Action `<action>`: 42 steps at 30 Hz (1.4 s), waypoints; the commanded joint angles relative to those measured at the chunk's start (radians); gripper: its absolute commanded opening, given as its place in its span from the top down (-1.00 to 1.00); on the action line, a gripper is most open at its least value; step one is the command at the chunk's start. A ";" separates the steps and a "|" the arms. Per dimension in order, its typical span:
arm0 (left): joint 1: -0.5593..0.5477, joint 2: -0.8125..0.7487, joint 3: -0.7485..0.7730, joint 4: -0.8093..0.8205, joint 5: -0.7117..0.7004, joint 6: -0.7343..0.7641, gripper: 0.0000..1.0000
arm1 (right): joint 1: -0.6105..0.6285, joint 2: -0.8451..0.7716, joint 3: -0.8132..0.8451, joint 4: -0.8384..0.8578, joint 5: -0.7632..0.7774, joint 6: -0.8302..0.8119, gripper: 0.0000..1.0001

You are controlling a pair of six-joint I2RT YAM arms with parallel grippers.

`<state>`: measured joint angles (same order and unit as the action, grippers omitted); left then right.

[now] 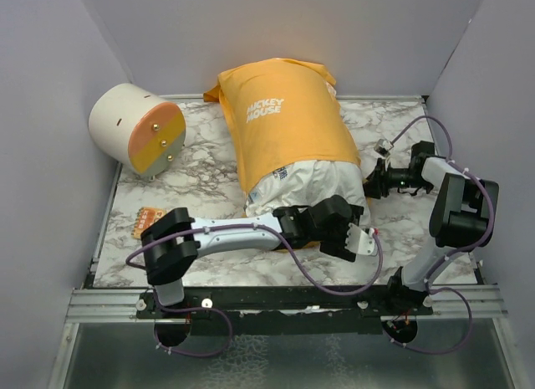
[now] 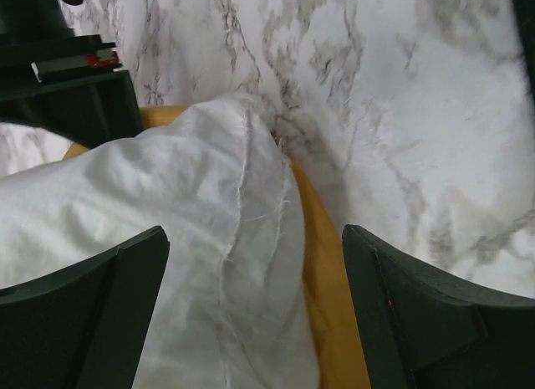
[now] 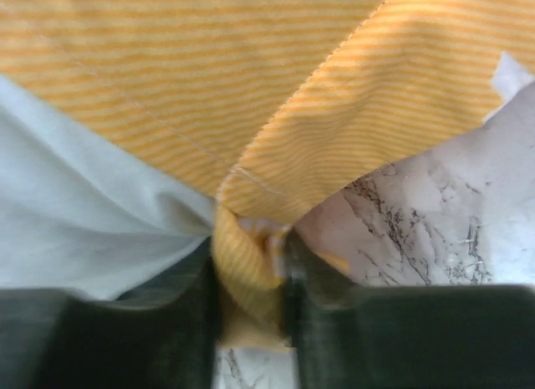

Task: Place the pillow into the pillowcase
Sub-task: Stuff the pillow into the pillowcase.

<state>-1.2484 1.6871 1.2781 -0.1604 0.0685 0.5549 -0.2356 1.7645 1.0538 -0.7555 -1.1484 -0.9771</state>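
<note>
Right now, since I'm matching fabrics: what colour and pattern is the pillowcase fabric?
The pillowcase is orange-yellow with fine paler stripes, clearest in the right wrist view.

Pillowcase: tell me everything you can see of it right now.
The pillowcase is thin orange-yellow fabric, finely striped up close, with white MICKEY MOUSE lettering facing up. It lies bulging on the marble table, drawn over most of the pillow, whose white near end sticks out of the open mouth. The right gripper pinches a fold of its hem on the right side.
</note>
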 commanded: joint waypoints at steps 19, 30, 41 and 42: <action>0.134 0.388 0.191 0.364 -0.637 0.366 1.00 | 0.005 -0.066 -0.019 -0.127 -0.034 -0.041 0.23; 0.225 0.219 0.081 0.442 -0.433 0.121 1.00 | 0.024 0.008 0.030 -0.016 0.037 0.091 -0.11; 0.367 0.211 0.044 0.529 -0.504 0.023 1.00 | 0.068 -0.106 -0.012 -0.128 -0.006 -0.046 0.99; 0.384 0.216 0.051 0.543 -0.534 0.008 1.00 | 0.068 -0.126 -0.023 -0.143 -0.005 -0.067 0.99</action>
<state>-1.0130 1.9392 1.3098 0.2070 -0.2455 0.6189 -0.1638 1.7397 1.0660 -0.8104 -1.1683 -0.9340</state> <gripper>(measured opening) 0.061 0.016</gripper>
